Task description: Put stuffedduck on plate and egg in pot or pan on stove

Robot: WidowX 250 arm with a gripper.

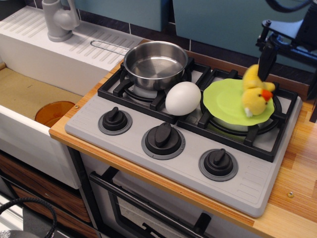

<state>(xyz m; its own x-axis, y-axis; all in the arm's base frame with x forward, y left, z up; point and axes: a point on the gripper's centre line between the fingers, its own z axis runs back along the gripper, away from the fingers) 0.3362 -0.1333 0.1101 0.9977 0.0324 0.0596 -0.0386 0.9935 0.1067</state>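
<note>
On the right burner, the duck [254, 95] sits on the plate [225, 100], near its far right edge, beak pointing right. The gripper [287, 47] hangs just above and behind it, holding nothing; one dark finger shows, and the jaws stand wide open. The egg [183, 98] rests on the stove [148, 163] between plate and pot [155, 64], likely next.

I have one camera, up high at the front-right, looking down close at the stove [163, 148].
</note>
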